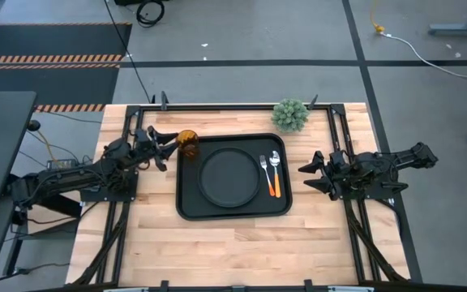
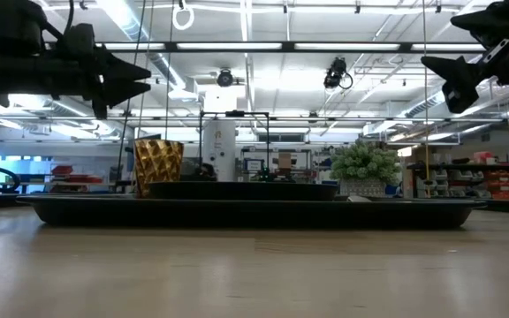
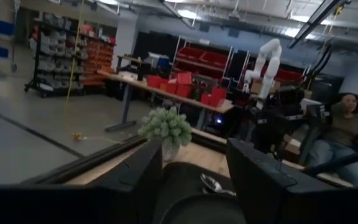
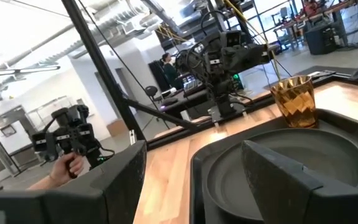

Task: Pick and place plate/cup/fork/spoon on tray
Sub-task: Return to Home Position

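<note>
The black rectangular tray (image 1: 186, 207) lies in the middle of the table. On it rests the round dark plate (image 1: 229, 176), with the orange-handled fork (image 1: 265, 173) and spoon (image 1: 275, 171) side by side to its right. The amber cup (image 1: 188, 143) stands upright in the tray's far left corner. My left gripper (image 1: 171, 152) hovers open just left of the cup and above it (image 2: 140, 84), touching nothing. My right gripper (image 1: 306, 178) hangs open off the tray's right edge, raised above the table (image 2: 453, 79). Both point toward the tray.
A spiky green plant (image 1: 290, 115) stands at the table's far edge, right of the tray. Bare wood stretches along the near edge (image 1: 233, 251). Beyond the table a person (image 3: 347, 124) sits, and a hand (image 4: 67, 163) holds a device.
</note>
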Robot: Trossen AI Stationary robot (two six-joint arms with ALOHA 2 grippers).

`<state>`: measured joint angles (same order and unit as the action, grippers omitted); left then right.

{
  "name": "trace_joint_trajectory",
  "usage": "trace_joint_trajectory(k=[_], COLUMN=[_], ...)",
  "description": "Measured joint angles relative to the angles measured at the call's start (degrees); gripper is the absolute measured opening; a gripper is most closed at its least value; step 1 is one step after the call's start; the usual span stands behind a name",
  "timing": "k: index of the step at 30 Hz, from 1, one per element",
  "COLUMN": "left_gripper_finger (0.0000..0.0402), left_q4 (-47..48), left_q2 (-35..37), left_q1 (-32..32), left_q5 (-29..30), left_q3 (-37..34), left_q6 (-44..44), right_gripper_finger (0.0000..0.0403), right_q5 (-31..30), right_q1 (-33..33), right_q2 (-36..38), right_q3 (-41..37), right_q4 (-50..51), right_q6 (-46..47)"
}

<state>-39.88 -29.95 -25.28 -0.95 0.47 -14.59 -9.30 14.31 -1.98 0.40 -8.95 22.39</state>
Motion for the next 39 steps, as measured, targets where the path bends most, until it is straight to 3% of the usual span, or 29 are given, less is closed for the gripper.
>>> trace_joint_trajectory(k=[11,24,31,36,39], left_gripper_finger=[0.0183,0.0183,0.0183,0.0183,0.0183], left_q4=[2.1,1.6,-5.9,-5.3,-2.9], left_q2=[0.0,0.0,0.1,2.2,3.8], left_q1=[0.0,0.0,-0.4,-6.5,-12.0], left_q5=[0.0,0.0,1.2,2.3,-2.9], left_q3=[0.0,0.0,0.0,-0.1,-0.1], left_q6=[-4.3,-4.8,-5.5,-7.5,-10.4], right_gripper_finger=[0.0268,0.0268,0.0268,0.0268,0.0268], right_q5=[0.0,0.0,0.0,2.1,5.6], right_q1=[-0.2,-0.2,-0.2,-0.2,-0.1], right_q2=[0.0,0.0,0.0,0.0,0.0], right_q3=[0.0,0.0,0.0,0.0,0.0], right_q4=[2.0,3.5,3.5,4.9,6.9], right_q6=[-5.4,-3.0,-3.1,2.2,4.6])
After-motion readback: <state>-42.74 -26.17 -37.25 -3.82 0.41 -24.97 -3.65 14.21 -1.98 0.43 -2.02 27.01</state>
